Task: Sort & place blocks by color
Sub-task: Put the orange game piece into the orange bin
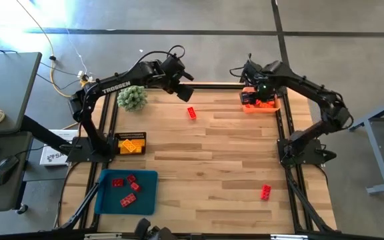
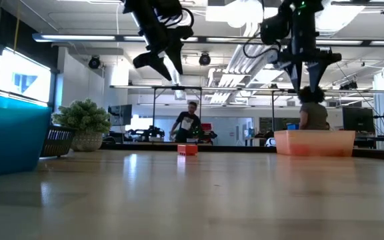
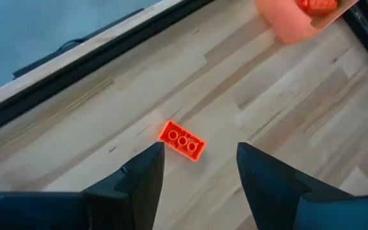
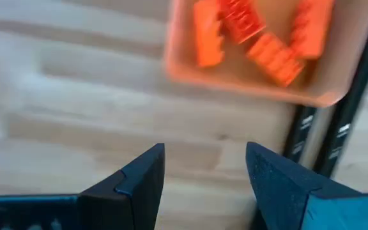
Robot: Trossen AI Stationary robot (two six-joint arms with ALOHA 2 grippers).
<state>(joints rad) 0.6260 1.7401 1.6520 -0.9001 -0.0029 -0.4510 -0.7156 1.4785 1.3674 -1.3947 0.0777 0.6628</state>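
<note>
red studded block [image 3: 181,140], 3 studs showing, lying flat

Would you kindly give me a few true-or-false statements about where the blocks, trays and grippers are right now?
1. The blue tray holds red blocks. True.
2. The left gripper grips a red block. False: it is open and empty, above the loose red block.
3. The orange tray is empty. False: orange blocks lie in it.
4. Another red block lies loose on the table. True.
5. The right gripper is open. True.
</note>
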